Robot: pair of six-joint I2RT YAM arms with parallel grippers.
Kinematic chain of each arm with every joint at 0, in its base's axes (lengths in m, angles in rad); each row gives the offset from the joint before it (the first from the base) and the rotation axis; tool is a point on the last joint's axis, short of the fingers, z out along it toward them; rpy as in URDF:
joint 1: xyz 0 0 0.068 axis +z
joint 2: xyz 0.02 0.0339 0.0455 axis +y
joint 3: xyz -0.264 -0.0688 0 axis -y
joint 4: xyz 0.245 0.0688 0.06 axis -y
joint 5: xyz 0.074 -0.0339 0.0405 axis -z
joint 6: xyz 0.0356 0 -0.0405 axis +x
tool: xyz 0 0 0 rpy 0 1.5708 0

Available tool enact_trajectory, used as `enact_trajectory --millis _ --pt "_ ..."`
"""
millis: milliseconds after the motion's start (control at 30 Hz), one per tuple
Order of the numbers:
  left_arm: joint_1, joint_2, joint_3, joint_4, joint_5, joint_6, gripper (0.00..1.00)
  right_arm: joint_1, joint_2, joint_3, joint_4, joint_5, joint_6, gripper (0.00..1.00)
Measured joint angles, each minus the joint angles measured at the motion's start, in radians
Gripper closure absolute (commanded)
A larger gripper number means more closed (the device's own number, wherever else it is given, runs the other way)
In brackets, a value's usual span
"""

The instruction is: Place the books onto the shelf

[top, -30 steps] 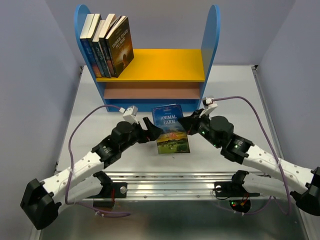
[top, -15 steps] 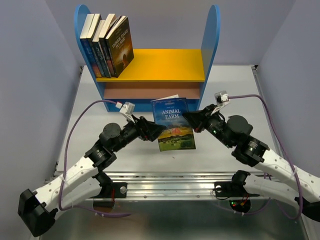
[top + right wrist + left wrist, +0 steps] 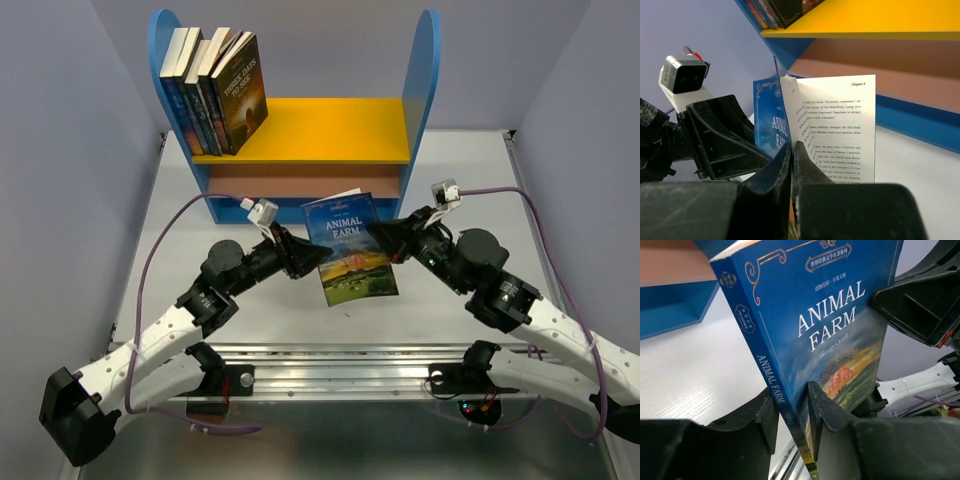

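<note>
Clamping the left claw (image 3: 320,252) on the spine of the Animal Farm paperback (image 3: 352,250), pinching its thin front leaves in the right claw (image 3: 373,233), holding it over the worktop (image 3: 250,310) at 6 o'clock from the shelf (image 3: 330,130). Risking pages fanning open and tearing.

Shelf (image 3: 300,130): one, at far edge of bench (image 3: 470,190). Blue side panels (image 3: 163,60): two. Boards between them: three (yellow upper, brown lower, blue base).
Upright books (image 3: 215,95) on yellow board: four or five, packed at left end. Page blocks overlap, exact count unclear.
Animal Farm book (image 3: 352,250): one, off shelf.
Books in all: five or six.
Arms (image 3: 170,330): two.
Left hand (image 3: 314,256): one. Right hand (image 3: 380,238): one. Two fingers (image 3: 765,415) each.
White wrist cameras (image 3: 263,211): two.
Purple cables (image 3: 150,265): two, one per arm.
</note>
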Motion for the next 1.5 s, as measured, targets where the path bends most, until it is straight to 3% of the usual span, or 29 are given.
enact_trajectory --millis 33,167,300,333,367,400,467,767,1000,1267,1500 --pt "0.002 0.008 0.0 0.014 0.014 0.0 0.69 0.0 0.0 0.003 0.0 0.004 0.0 0.99" --pt "0.003 0.06 0.001 0.057 0.051 -0.015 1.0 0.0 0.001 0.008 -0.006 0.018 -0.005 0.99" --pt "0.013 0.095 0.009 0.076 0.052 -0.021 1.0 -0.001 0.006 0.008 -0.01 0.039 -0.008 0.99" --pt "0.014 0.096 0.01 0.076 0.049 -0.021 1.0 -0.001 0.009 0.009 -0.012 0.047 -0.008 0.79" --pt "0.014 0.095 0.01 0.076 0.048 -0.02 1.0 -0.001 0.013 0.014 -0.022 0.058 -0.008 0.45" --pt "0.013 0.092 0.012 0.072 0.041 -0.014 1.0 0.0 0.02 0.022 -0.033 0.074 -0.006 0.24" --pt "0.013 0.078 0.014 0.057 0.026 0.013 1.0 -0.001 0.043 0.055 -0.067 0.135 -0.002 0.0" --pt "-0.005 0.047 0.246 -0.134 -0.112 0.198 1.0 0.003 0.089 0.119 -0.219 0.428 0.035 0.0" --pt "-0.007 0.096 0.584 -0.266 -0.317 0.412 1.0 0.003 -0.001 0.118 -0.262 0.592 0.034 0.0" --pt "-0.005 0.353 0.89 -0.296 -0.589 0.645 1.0 0.003 -0.039 0.118 -0.262 0.664 0.013 0.0" --pt "0.07 0.566 0.921 -0.355 -0.703 0.754 1.0 0.003 -0.024 0.116 -0.265 0.663 -0.007 0.0"
